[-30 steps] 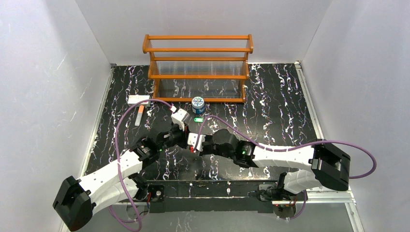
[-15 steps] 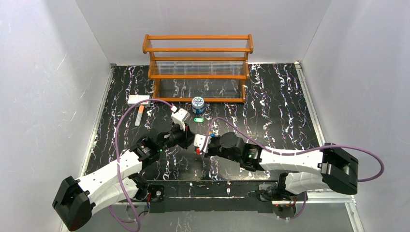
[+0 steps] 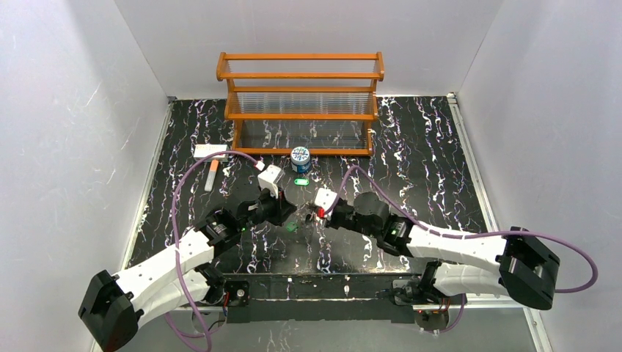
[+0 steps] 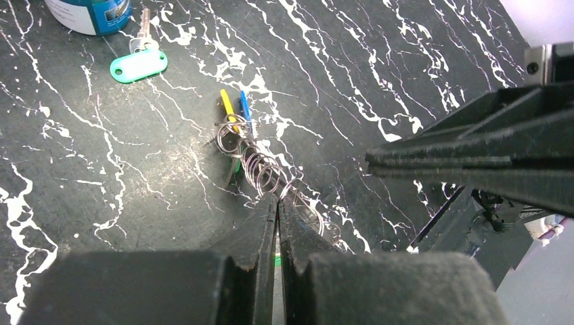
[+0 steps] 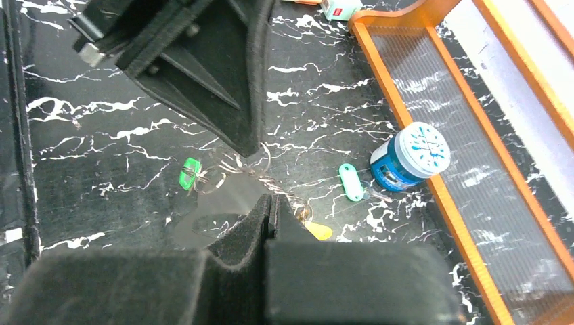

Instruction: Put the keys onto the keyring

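The keyring shows as a stretched string of thin wire loops held above the black table. My left gripper is shut on it near its middle. A yellow key and a blue key hang at its far end. A green key hangs on a loop under the left gripper. Another key with a green tag lies loose by the can. My right gripper is shut, its tips just over the wire. I see nothing pinched in it. A yellow tag peeks out beside it.
A round blue-and-white can stands in front of the orange rack at the back. A white box and a small stick lie at the back left. The two grippers are a hand's width apart at mid-table.
My right gripper has closed and drawn back to the right, away from the left gripper. The left gripper has stayed almost still, shut throughout.
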Action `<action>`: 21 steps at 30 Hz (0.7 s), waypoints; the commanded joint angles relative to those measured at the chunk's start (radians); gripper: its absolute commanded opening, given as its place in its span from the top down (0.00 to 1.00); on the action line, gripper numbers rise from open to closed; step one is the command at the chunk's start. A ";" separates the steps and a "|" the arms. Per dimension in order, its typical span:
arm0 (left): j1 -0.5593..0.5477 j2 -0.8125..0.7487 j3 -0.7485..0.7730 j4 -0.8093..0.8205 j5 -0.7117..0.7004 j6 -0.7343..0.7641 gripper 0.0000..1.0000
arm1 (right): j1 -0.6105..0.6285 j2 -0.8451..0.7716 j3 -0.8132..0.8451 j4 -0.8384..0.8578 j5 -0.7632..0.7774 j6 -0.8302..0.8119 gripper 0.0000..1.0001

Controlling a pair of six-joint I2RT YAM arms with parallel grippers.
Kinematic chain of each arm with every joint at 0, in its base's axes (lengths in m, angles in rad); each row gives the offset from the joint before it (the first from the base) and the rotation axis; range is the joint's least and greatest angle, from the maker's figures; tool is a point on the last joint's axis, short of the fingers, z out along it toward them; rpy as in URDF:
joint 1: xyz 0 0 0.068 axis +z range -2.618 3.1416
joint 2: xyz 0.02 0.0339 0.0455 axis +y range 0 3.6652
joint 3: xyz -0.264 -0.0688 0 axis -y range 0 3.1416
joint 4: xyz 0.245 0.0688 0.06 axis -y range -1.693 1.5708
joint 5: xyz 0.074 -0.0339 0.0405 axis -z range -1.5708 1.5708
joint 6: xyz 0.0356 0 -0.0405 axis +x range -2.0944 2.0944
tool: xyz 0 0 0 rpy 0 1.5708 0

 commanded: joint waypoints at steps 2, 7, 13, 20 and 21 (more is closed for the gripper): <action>0.002 -0.031 0.000 -0.035 -0.037 0.002 1.00 | -0.081 -0.026 -0.002 0.050 -0.166 0.103 0.99; 0.002 -0.038 -0.006 -0.012 -0.042 -0.050 1.00 | -0.090 0.000 0.021 0.025 -0.195 0.098 0.99; 0.002 -0.042 0.025 -0.061 -0.112 -0.118 1.00 | -0.099 0.030 0.045 0.019 -0.263 0.116 0.69; 0.003 -0.140 0.189 -0.403 -0.331 -0.097 1.00 | -0.105 0.063 0.070 0.048 -0.270 0.159 0.28; 0.002 -0.153 0.210 -0.451 -0.367 -0.095 1.00 | -0.106 0.065 0.069 0.055 -0.262 0.174 0.25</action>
